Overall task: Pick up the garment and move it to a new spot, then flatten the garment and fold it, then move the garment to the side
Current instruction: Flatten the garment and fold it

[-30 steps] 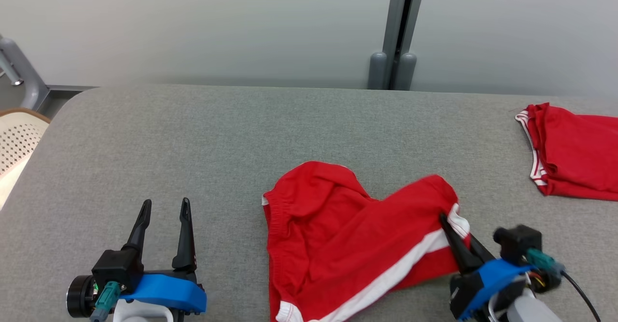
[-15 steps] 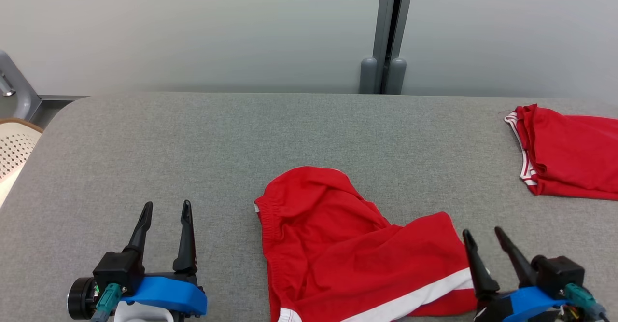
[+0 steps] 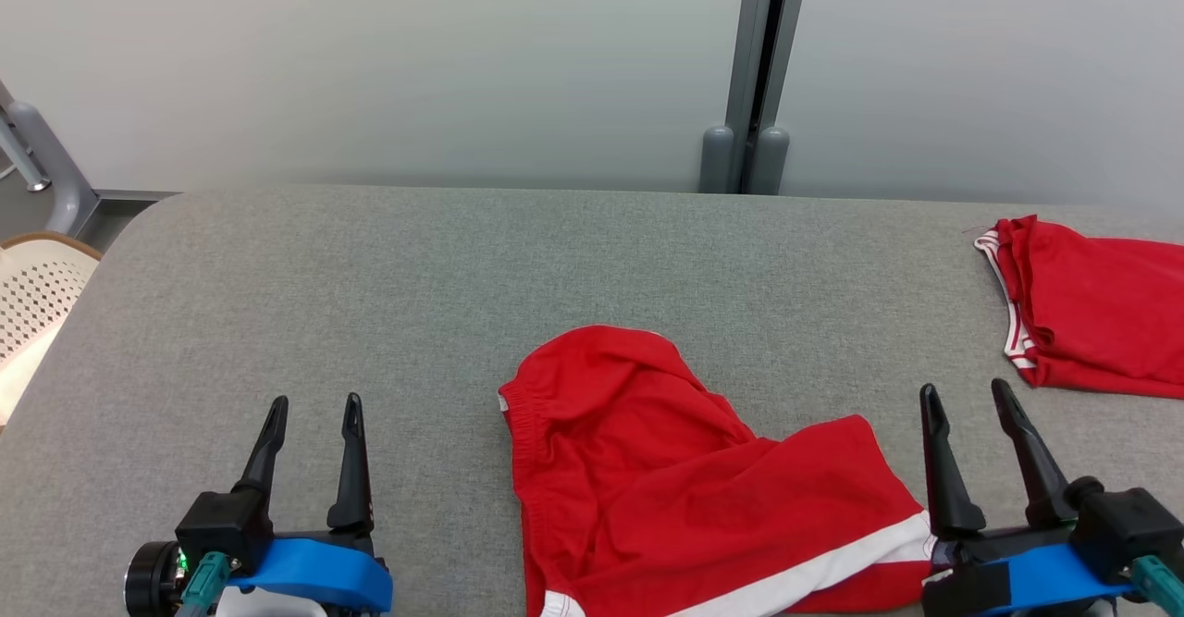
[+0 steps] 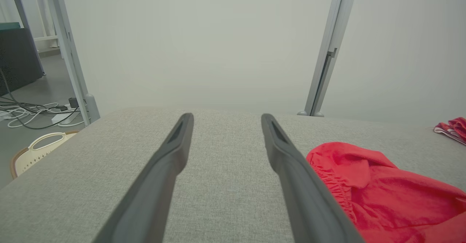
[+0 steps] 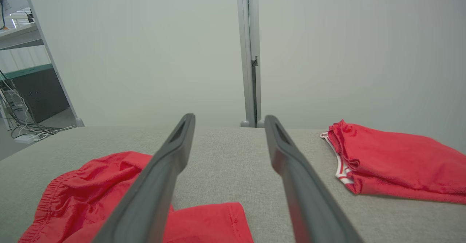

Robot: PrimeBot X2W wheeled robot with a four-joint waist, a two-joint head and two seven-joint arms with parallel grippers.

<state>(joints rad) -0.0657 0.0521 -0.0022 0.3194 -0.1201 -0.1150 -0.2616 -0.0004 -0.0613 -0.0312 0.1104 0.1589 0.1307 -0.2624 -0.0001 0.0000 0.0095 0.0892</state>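
My left end effector (image 3: pixel 314 401) and right end effector (image 3: pixel 965 388) both gape open and empty; the shorts (image 3: pixel 684 497) lie loose on the surface (image 3: pixel 416 275).
The red shorts are crumpled near my edge, between my arms. My right fingers stand just beside their white-striped hem, and my left is well apart. Another red garment (image 3: pixel 1091 312) lies far right.
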